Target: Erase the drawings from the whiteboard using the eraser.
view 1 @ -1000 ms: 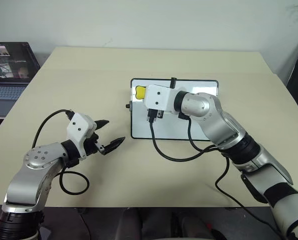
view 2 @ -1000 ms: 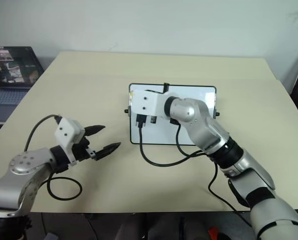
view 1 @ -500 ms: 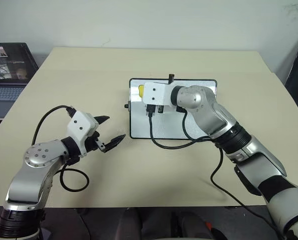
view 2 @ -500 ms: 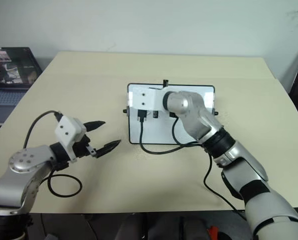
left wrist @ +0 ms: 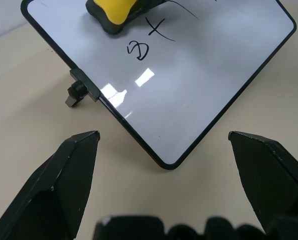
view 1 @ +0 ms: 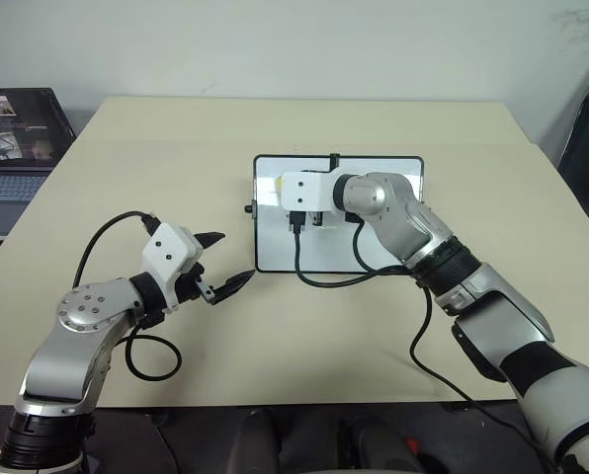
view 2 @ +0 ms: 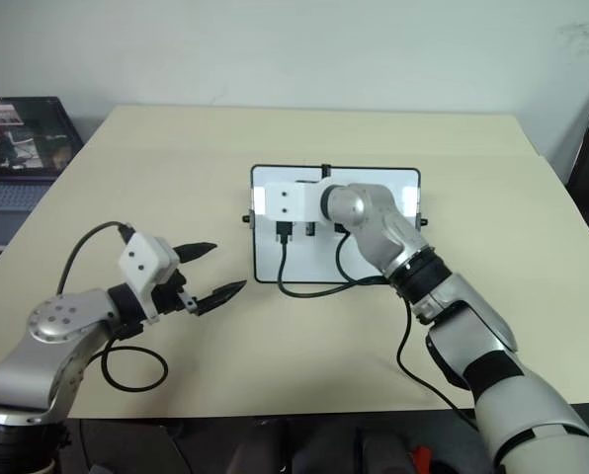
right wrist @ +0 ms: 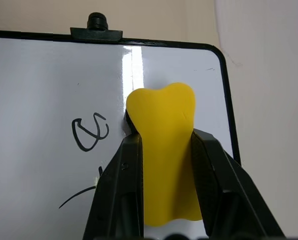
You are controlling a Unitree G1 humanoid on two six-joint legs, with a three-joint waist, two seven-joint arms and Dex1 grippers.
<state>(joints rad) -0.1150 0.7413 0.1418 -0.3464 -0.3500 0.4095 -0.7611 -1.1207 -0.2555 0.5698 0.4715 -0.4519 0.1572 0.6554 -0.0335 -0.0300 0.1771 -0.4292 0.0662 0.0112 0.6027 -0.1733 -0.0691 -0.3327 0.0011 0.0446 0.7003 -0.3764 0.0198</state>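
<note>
The whiteboard (view 1: 275, 242) lies flat in the middle of the table, its black frame and side knob (left wrist: 76, 94) in view. My right gripper (right wrist: 166, 136) is shut on the yellow eraser (right wrist: 164, 150) and holds it over the board's far left corner. The eraser's dark underside (left wrist: 106, 22) looks set against the white surface. The drawings sit right beside it: a "3" (left wrist: 137, 50) and a plus sign (left wrist: 159, 30). My left gripper (view 1: 233, 259) hangs open just off the board's near left corner, holding nothing.
A laptop (view 1: 13, 138) stands open beyond the table's left edge. A black cable (view 1: 324, 279) from my right wrist loops across the board's near edge. The beige table (view 1: 156, 158) surrounds the board on all sides.
My right arm has stretched forward and dipped, carrying the eraser down towards the board's far left corner. The left gripper has moved a little to the right, towards the board.
</note>
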